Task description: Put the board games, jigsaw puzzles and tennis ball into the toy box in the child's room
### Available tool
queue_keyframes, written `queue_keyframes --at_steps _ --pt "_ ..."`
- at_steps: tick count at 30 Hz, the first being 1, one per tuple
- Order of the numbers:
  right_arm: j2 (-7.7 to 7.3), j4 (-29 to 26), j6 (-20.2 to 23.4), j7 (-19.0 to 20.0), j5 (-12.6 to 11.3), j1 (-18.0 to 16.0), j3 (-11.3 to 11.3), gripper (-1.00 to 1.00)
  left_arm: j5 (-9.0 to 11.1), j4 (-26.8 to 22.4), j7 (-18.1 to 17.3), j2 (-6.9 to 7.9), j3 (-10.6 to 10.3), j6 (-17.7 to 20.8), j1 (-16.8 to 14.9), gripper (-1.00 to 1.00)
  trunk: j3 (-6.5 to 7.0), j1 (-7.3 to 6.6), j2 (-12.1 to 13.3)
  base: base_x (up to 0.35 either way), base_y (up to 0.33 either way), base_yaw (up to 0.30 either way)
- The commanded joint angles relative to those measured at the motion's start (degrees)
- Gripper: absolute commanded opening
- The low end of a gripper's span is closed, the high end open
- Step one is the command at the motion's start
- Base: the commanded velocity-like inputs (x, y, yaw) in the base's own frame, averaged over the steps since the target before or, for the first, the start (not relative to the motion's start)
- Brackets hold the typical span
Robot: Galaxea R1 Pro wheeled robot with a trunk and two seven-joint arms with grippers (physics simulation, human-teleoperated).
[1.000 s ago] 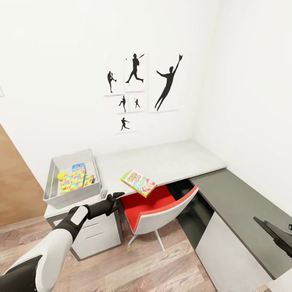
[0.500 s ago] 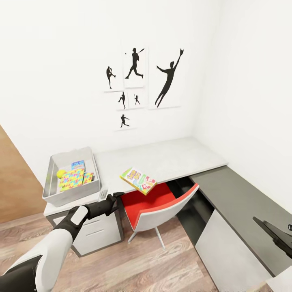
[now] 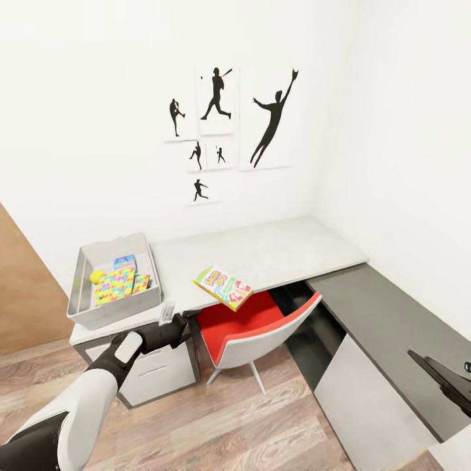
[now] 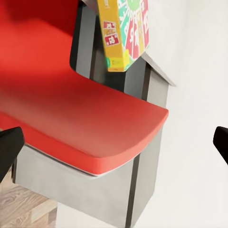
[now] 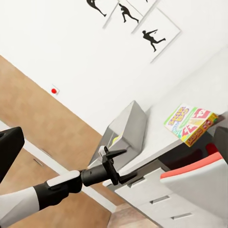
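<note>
The lid of the board game (image 3: 223, 287) carries big cartoon lettering in yellow, green and red, but none of it is sharp enough to read; in the left wrist view the box (image 4: 124, 31) shows small red tags on its yellow side, marked 12.

The left arm reaches forward and low from the near left, white forearm then black wrist, ending at the left hand (image 3: 178, 320) just off the near edge of the counter (image 3: 275, 252), beside the white drawers (image 3: 157, 373). Its fingers are spread apart and hold nothing; the right wrist view shows the same hand (image 5: 115, 165) with its two fingers forked wide. Of the right hand (image 3: 445, 376) there is a dark shape at the near right over the lower dark counter section; whether it is open or closed cannot be told.

The game is a thin flat box, lying on the light grey top with one corner jutting past the near edge, above the red seat of the chair (image 3: 255, 330). Left of it, apart, stands the grey toy box (image 3: 114, 307). Inside lie a bright multicoloured jigsaw (image 3: 115, 286), the yellow-green ball (image 3: 97, 276) at its far left, and a blue game (image 3: 126, 263) behind.

Black baseball silhouettes (image 3: 271, 118) hang on the far white wall.
</note>
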Motion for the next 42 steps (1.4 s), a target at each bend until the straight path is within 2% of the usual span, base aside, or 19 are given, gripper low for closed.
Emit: queue_keyframes --at_steps 1,12,42 --pt "-0.01 -0.01 0.52 0.09 -0.14 -0.05 -0.02 1.0 -0.07 0.02 -0.11 -0.03 0.33 0.34 -0.06 1.0 -0.21 0.03 -0.12 0.0 0.0 0.0" --pt "0.07 -0.03 0.35 0.16 -0.14 -0.05 -0.02 1.0 -0.21 0.02 -0.09 -0.05 0.32 0.29 -0.06 1.0 -1.0 0.03 -0.12 0.005 -0.001 0.0" --pt "0.08 -0.06 0.25 0.26 -0.15 -0.05 -0.02 1.0 -0.22 0.02 -0.11 -0.14 0.27 0.28 -0.06 1.0 -1.1 0.03 -0.12 0.03 -0.021 0.0"
